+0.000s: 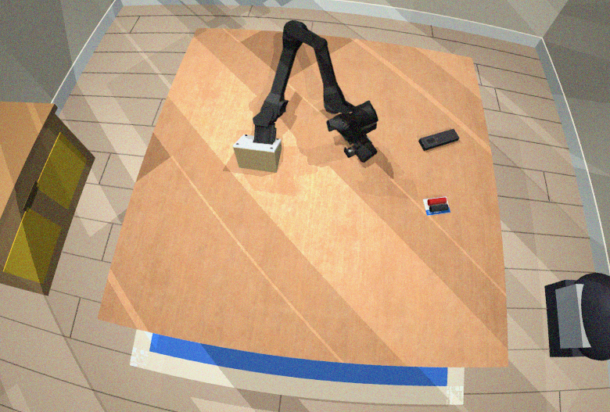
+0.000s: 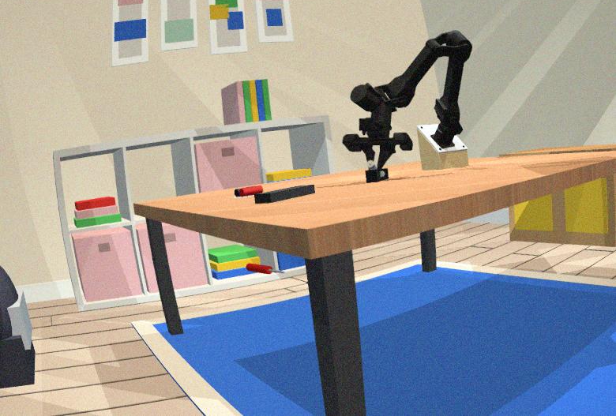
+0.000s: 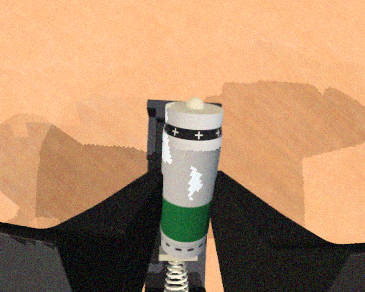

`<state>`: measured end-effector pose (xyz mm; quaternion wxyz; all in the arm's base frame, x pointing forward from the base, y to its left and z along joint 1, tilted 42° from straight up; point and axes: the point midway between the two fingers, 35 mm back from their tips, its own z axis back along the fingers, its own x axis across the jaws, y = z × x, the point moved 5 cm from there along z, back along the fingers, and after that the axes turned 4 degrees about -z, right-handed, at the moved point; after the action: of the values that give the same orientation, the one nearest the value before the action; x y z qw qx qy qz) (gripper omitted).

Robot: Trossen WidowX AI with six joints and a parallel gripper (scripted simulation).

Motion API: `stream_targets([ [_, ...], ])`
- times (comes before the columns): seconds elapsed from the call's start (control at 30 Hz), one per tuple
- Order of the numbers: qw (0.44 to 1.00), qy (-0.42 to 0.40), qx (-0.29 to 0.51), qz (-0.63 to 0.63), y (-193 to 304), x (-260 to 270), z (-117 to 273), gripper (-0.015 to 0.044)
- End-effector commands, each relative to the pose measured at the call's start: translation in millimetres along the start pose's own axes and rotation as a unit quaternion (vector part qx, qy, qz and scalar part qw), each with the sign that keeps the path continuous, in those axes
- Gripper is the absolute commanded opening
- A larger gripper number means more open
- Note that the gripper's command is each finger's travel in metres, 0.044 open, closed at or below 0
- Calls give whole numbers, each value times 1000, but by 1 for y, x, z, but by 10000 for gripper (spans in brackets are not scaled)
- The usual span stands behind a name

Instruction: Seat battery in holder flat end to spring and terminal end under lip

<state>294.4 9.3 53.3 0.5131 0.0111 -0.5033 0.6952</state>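
My gripper (image 2: 377, 166) (image 3: 187, 178) is shut on the battery (image 3: 191, 170) (image 2: 371, 164), a pale grey cylinder with a green band. In the wrist view its plus-marked terminal end is at the top and its flat end at the bottom, beside the spring (image 3: 176, 276); contact cannot be told. The black holder (image 3: 152, 137) (image 2: 372, 176) is under the battery, on the table. The battery covers most of the holder, including the lip. In the exterior view the visible battery end stands above the holder's wall. The battery looks tilted, with its terminal end raised.
A black remote-like bar (image 1: 439, 139) (image 2: 284, 193) lies on the table (image 1: 296, 269) (image 2: 448, 192). A red and a black cylinder (image 1: 436, 201) (image 1: 439, 208) lie on a small blue and white card. The arm's base block (image 1: 256, 157) (image 2: 443, 158) stands on the table.
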Motion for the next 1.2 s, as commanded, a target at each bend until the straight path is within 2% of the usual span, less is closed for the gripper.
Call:
stream_targets([
  [0.0, 1000, -2, -9, -2, 2, 2, 0, 65],
  [0.8, 1000, 4, -10, -3, 23, 1, 8, 65],
  [1.17, 1000, 12, 11, -2, 18, -2, 4, 65],
])
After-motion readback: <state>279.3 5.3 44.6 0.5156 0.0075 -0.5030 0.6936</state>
